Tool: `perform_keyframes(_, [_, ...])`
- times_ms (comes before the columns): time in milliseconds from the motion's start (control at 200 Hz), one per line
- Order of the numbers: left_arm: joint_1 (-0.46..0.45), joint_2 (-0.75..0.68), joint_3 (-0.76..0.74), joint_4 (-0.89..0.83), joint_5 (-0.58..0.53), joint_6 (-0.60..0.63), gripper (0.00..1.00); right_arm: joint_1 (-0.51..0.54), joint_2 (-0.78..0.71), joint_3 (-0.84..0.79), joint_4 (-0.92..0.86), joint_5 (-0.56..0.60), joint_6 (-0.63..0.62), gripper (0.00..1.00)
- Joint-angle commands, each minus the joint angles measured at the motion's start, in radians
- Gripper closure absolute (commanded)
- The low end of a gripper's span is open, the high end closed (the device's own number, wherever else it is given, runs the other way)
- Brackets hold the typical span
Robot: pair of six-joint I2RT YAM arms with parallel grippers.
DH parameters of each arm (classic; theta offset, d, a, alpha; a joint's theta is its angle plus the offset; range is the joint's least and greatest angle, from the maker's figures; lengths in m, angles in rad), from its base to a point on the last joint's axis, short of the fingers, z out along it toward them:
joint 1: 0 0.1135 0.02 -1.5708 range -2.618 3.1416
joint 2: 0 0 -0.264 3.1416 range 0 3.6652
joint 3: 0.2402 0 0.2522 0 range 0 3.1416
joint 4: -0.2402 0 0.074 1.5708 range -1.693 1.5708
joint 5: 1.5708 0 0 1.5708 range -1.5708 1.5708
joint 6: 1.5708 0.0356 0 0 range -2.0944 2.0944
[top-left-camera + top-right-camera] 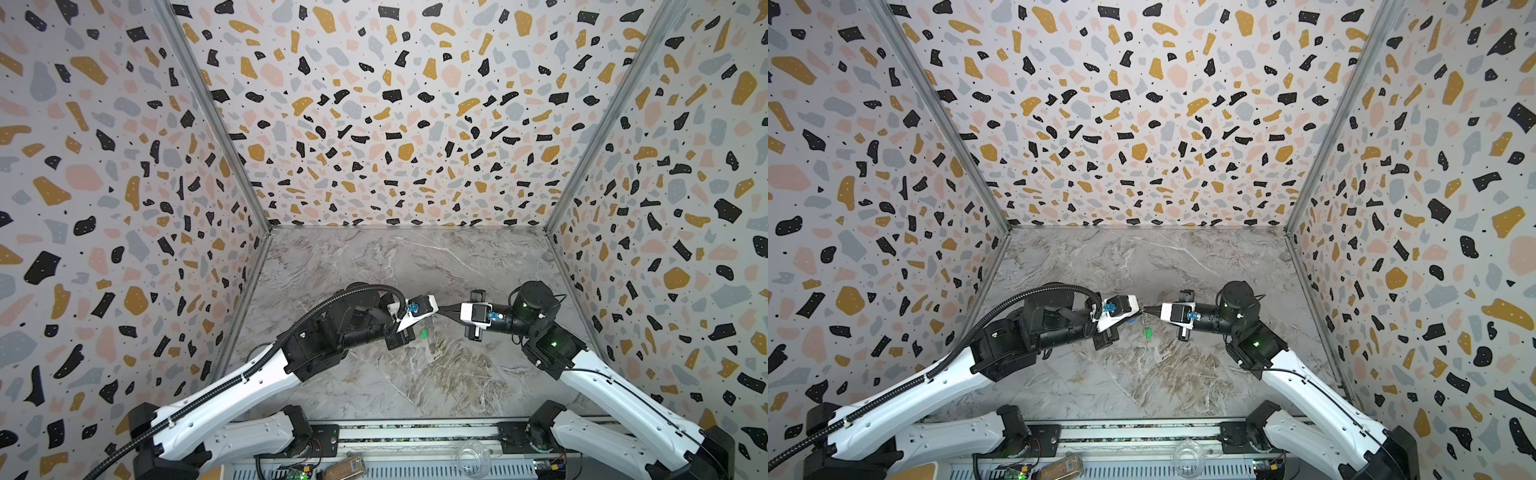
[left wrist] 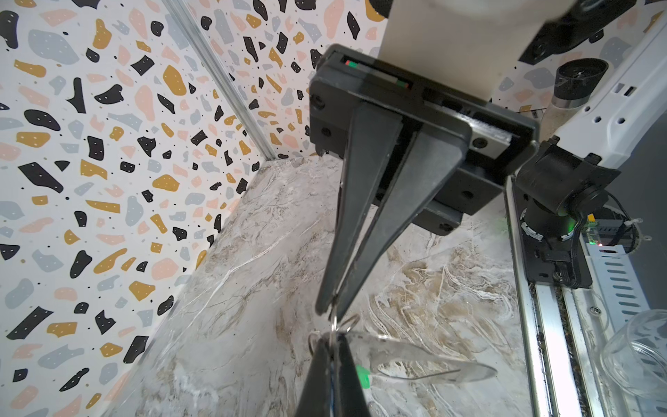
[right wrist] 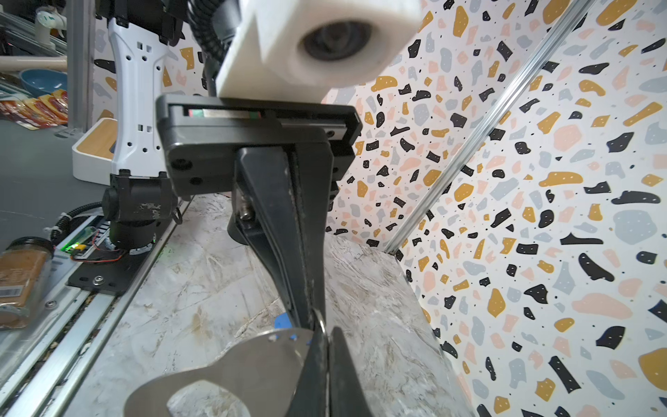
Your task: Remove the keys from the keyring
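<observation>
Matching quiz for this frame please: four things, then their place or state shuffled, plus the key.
Things:
1. left tool
2. green tag
3. blue tag
4. brown jar

Place or state:
A. past the front rail
B. shut on the ring links, tip to tip with the right tool
C. hangs just below the tool tips
D. mostly hidden behind the left tool

Pairs: 1-B, 2-C, 3-D, 4-A

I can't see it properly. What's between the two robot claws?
Just small metal rings: the left gripper and right gripper meet tip to tip, both pinching them. The left wrist view shows it best.
</observation>
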Motion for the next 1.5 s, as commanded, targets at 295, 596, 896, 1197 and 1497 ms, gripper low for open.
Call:
perform_keyframes(295, [-0.005, -0.166, -0.082, 0.196, -0.233, -0.017, 0.43, 0.001, -0.012, -0.047, 0.218, 0.002, 0.179, 1.00])
perform_keyframes(596, [-0.005, -0.186, -0.199, 0.371, -0.227, -0.139, 0.28, 0.005, 0.050, -0.104, 0.517, 0.028, 0.405, 1.00])
perform_keyframes(896, [-0.025, -0.161, -0.217, 0.461, -0.351, -0.133, 0.00, 0.044, 0.061, -0.105, 0.529, 0.126, 0.416, 1.00])
perform_keyframes(1197, [-0.033, -0.127, -0.203, 0.418, -0.409, -0.119, 0.01, 0.069, 0.080, -0.092, 0.537, 0.183, 0.433, 1.00])
perform_keyframes(1497, [-0.033, -0.159, -0.221, 0.415, -0.503, -0.138, 0.01, 0.078, 0.081, -0.090, 0.545, 0.267, 0.487, 1.00])
